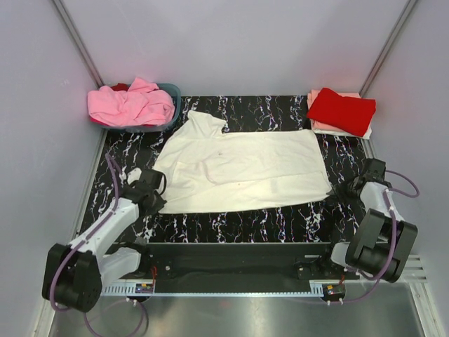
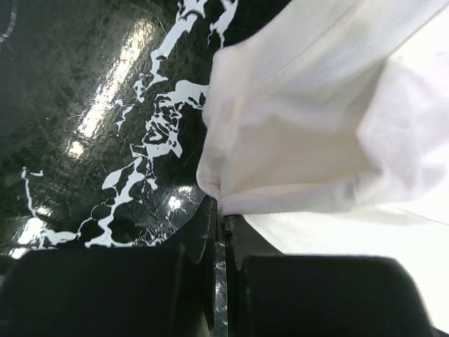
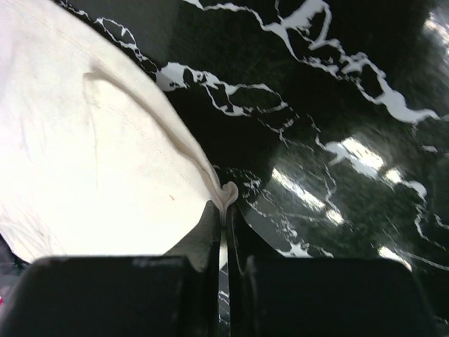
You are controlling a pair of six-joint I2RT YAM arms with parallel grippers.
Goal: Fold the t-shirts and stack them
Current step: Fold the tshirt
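Note:
A cream t-shirt (image 1: 242,168) lies spread on the black marble table (image 1: 280,225). My left gripper (image 1: 156,191) is shut on the shirt's near left corner; in the left wrist view (image 2: 221,210) the cloth (image 2: 309,126) bunches at the fingertips. My right gripper (image 1: 342,189) is shut on the near right corner; in the right wrist view (image 3: 226,207) a small fold of hem (image 3: 228,191) is pinched between the jaws. A folded red t-shirt (image 1: 342,110) lies on folded pale shirts at the far right.
A blue basket (image 1: 170,95) at the far left holds crumpled pink shirts (image 1: 130,105). White walls close in the table on three sides. A metal rail (image 1: 231,284) runs along the near edge by the arm bases.

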